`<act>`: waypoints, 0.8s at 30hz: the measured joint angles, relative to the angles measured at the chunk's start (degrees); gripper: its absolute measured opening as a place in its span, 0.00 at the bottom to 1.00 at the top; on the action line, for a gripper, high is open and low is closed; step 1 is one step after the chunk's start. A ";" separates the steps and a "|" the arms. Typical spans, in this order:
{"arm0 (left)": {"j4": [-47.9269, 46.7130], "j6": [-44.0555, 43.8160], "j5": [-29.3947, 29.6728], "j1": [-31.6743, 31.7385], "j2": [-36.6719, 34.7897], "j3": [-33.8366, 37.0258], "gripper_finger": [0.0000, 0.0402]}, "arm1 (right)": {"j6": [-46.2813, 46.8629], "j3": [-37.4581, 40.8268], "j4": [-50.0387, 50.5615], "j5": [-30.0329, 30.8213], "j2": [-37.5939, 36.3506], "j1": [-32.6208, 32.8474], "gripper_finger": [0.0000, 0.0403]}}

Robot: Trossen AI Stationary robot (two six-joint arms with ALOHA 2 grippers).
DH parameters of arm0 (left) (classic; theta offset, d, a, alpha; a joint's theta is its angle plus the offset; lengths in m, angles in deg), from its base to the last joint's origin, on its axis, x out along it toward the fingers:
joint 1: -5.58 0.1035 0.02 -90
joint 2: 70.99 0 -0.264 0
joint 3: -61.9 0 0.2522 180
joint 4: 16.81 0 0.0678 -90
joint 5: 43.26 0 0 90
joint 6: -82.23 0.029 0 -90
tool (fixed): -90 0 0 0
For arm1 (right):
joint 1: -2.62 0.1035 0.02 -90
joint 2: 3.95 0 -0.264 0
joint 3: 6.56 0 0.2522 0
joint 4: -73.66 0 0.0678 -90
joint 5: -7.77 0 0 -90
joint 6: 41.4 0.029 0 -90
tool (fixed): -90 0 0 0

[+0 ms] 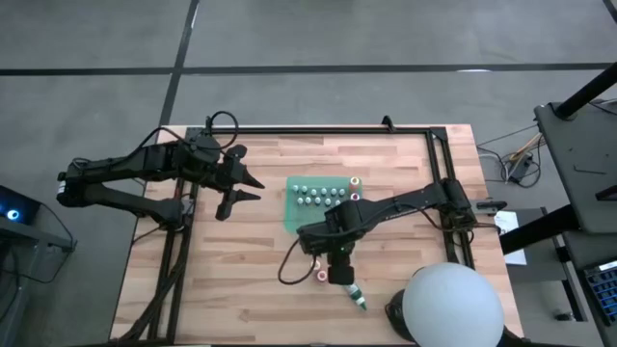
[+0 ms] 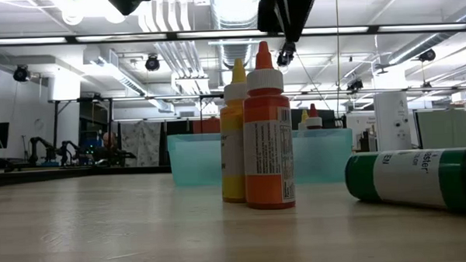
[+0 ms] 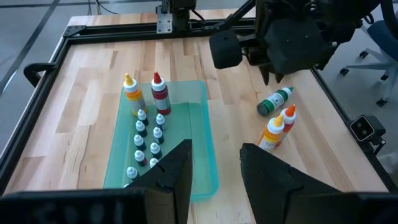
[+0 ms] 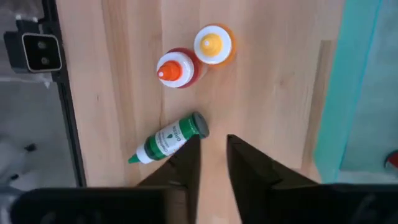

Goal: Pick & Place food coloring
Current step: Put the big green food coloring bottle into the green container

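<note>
On the wooden table point(image 1: 241, 260), the right hand point(image 4: 211, 158) hovers empty, fingers slightly parted, above the fallen green bottle point(image 4: 166, 139).

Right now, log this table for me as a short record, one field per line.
tray: teal tray on the wooden table, small bottles in rows inside, plus a yellow and a red bottle
outside tray: orange bottle and yellow bottle upright, side by side
fallen: green bottle on its side
right hand: above the green bottle, holding nothing
left hand: open, empty, waiting beside the tray
</note>
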 joint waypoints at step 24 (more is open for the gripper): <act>0.00 2.86 -0.02 -0.01 0.00 0.02 0.27 | 38.00 2.01 1.66 -0.07 -1.09 9.45 0.65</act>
